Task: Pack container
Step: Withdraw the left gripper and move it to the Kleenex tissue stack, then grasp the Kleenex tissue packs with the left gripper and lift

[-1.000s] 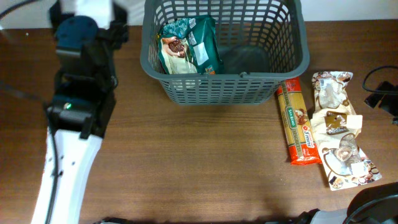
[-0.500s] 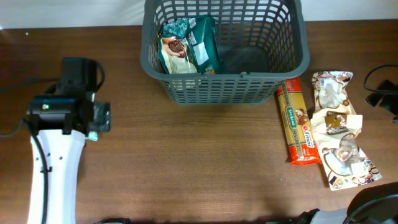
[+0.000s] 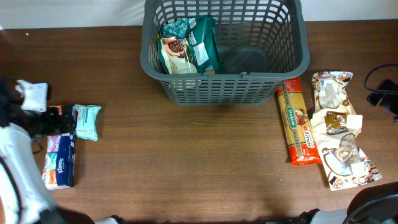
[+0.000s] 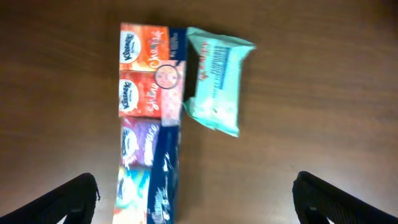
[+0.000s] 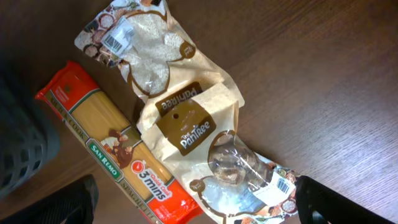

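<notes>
The dark grey lattice basket [image 3: 224, 87] stands at the table's far middle and holds green snack packets [image 3: 189, 46]. Its corner shows in the right wrist view [image 5: 18, 149]. My left gripper [image 4: 196, 199] is open and empty, hovering above a multi-pack of Kleenex tissues [image 4: 149, 112] and a teal wipes packet [image 4: 214, 81]; both lie at the far left [image 3: 61, 152], [image 3: 87, 121]. My right gripper [image 5: 196, 202] is open and empty above a San Remo spaghetti packet [image 5: 118, 155] [image 3: 297, 124] and beige Panzee pouches [image 5: 186, 121], which lie right of the basket, [image 3: 339, 127].
A dark cable and plug [image 3: 382, 93] lie at the right edge. The left arm's white link [image 3: 15, 168] runs along the left edge. Bare wood tabletop [image 3: 186, 162] lies in front of the basket.
The left arm has swung from beside the basket down to the table's left edge, uncovering the tissue pack and the wipes packet. The basket and the right-side packets have not moved.
</notes>
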`<state>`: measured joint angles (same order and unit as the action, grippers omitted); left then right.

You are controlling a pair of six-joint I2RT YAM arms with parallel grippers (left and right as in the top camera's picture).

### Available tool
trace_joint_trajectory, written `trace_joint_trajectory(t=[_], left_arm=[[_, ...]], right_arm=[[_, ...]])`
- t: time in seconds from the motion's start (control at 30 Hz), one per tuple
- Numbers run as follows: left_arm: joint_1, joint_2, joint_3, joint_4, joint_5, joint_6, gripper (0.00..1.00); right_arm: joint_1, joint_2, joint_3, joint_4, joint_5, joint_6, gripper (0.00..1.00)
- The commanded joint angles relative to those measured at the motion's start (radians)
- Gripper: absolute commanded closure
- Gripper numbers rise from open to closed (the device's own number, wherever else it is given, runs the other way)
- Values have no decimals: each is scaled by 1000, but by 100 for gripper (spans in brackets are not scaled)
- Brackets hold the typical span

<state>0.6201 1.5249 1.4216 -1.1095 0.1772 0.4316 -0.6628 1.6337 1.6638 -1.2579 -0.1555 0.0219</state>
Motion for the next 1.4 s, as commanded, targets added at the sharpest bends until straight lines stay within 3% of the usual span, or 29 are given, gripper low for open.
trace_joint_trajectory(t=[0.0,0.17,0.33,0.8,1.37], left_arm=[[66,118,-21,34,123,73,4],[71,188,-21,83,98,209,2],[72,193,-21,187,-79,286,1],[102,319,-21,227,-61,188,0],[100,423,-58,235,-48,189,0]], right_arm=[[1,0,0,11,9,-6,1],[1,0,0,14,10,-6,1],[1,0,0,13,24,-6,1],[1,0,0,14,82,-6,1],[1,0,0,16,89,-6,1]])
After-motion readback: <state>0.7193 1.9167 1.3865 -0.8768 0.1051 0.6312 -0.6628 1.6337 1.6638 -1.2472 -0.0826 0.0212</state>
